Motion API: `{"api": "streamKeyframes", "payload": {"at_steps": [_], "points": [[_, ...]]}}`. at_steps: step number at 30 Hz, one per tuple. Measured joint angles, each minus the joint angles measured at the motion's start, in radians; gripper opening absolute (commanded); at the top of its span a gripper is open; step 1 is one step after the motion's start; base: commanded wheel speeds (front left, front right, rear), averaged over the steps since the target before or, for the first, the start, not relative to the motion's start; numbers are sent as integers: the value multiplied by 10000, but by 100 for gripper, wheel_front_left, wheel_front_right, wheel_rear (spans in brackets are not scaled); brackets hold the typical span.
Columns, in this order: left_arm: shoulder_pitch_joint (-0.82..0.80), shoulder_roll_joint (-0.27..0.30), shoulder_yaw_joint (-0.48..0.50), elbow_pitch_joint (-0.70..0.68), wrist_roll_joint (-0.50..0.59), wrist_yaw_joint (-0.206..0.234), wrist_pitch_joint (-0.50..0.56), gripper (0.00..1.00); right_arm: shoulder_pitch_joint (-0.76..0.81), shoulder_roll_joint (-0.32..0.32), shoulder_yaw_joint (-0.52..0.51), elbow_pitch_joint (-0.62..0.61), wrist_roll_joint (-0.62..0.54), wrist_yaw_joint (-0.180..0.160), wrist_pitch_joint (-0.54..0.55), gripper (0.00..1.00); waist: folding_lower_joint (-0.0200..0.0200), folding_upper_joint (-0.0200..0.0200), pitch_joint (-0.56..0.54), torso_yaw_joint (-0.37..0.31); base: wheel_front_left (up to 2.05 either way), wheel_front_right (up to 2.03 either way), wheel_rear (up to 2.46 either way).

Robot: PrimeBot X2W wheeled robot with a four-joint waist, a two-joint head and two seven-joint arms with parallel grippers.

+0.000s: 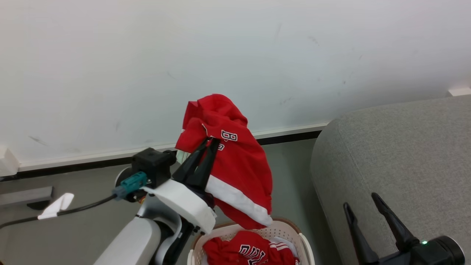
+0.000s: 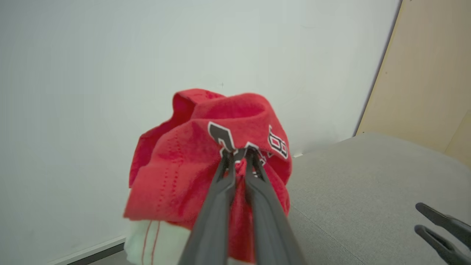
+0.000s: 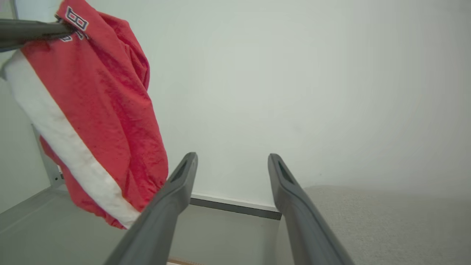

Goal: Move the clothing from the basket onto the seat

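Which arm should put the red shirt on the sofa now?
Right, after taking it from the left gripper. The left gripper is shut on the jersey, high above the basket, with the sofa just beside it. The right gripper is open and empty over the sofa.

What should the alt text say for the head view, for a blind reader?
The left gripper, shut on a red jersey, holds it up above a white basket where more red cloth lies. A grey sofa stands to the right, with the open right gripper before it.
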State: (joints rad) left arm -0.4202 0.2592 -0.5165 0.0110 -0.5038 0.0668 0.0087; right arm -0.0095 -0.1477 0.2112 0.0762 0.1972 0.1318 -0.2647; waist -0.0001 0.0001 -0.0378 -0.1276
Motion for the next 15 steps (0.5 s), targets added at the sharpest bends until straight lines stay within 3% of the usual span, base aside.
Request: {"api": "streamKeyframes", "payload": {"at_steps": [10,15], "points": [[2,-213,-662,-236,-75,-416,161,0,-2139,-2941,4021,215,2497,0,-2,100,1,0,-180,217,0,0,0],[9,-291,-959,-251,-104,-593,244,0,-3720,-3962,6069,479,3779,0,81,100,1,0,-268,379,0,0,0]]}}
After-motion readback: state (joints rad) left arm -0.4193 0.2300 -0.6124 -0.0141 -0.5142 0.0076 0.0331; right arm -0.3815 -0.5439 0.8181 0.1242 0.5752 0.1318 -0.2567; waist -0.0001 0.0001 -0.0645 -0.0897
